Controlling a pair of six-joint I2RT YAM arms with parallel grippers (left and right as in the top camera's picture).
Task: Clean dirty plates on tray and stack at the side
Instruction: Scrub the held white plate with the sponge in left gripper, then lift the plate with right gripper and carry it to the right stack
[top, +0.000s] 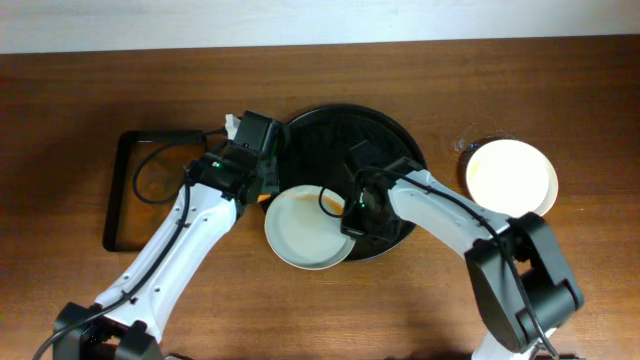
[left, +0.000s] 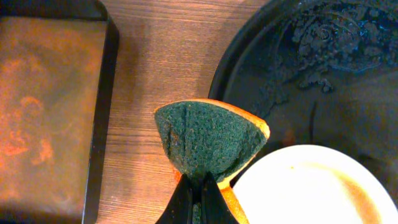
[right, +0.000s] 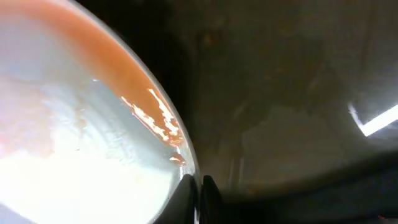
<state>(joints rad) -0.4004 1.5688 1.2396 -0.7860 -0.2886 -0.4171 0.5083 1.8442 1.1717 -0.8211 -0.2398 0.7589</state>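
Surface: brown wood-grain table (top: 80, 90); a pale strip of wall (top: 300, 20) runs along its far edge.

On the table:
- a shallow black rectangular tray (top: 113, 200) at the left
- a round black tray (top: 340, 125) with a raised rim at centre
- a clean white round plate (top: 510, 177) at the right, apart from the round tray

Task item: white round plate smeared with orange sauce (top: 300, 235). This dirty plate lies across the near rim of the round black tray, partly over the tray and partly over bare wood. The sauce sits along its right edge (right: 143, 93). Cannot tell whether the plate is lifted or resting.

Right gripper (right: 198, 186): jaws nearly closed, pinching the right rim of the dirty plate, with the dark tray floor beyond. In the overhead view it sits at the plate's right edge (top: 350, 215).

Left gripper (left: 200, 186): jaws closed tight on an orange sponge with a dark green scouring face (left: 208, 140). The sponge is held folded, green face toward the camera. It hangs over the wood between the two trays, just beside the upper-left rim of the dirty plate (left: 311, 186). Cannot tell whether the sponge touches the plate.
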